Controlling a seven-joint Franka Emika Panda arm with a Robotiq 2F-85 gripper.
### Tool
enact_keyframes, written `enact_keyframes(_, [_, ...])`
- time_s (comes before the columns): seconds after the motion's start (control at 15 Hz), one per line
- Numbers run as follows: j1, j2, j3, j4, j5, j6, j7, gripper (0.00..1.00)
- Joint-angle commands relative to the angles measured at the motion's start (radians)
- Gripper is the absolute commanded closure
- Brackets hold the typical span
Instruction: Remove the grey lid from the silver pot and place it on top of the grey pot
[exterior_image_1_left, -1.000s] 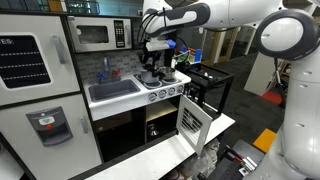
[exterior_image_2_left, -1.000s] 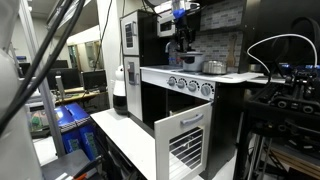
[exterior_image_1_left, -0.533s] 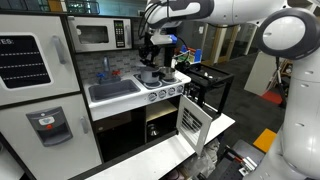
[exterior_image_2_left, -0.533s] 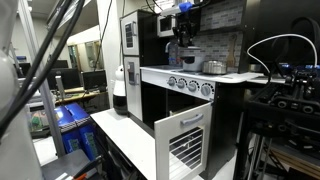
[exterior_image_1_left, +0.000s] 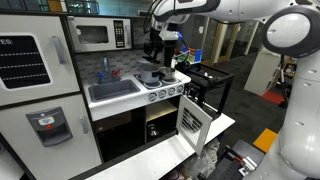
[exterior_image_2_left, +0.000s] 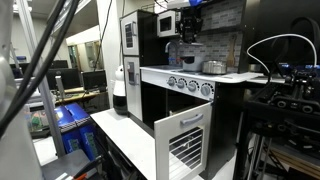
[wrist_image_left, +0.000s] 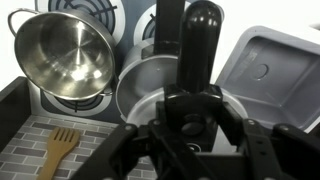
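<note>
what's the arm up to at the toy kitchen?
The gripper hangs above the stove and looks shut on the grey lid, though the grip is hard to make out. The silver pot stands uncovered and empty on its burner. The grey pot sits beside it, next to the sink, and the lid is not yet on it.

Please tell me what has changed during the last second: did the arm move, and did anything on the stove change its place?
The gripper moved upward, away from the stove. Its jaws stayed closed on what appears to be the grey lid, which rose with it. The silver pot stayed in place, uncovered, and the oven door stayed open.
</note>
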Motion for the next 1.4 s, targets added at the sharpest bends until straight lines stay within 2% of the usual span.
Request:
enact_keyframes(0.0, [-0.021,-0.036,0.007,-0.057,0.017,-0.004,-0.04,0.7])
enact_keyframes(1.33, [-0.02,-0.027,-0.003,-0.149,-0.093,0.105,-0.056,0.7])
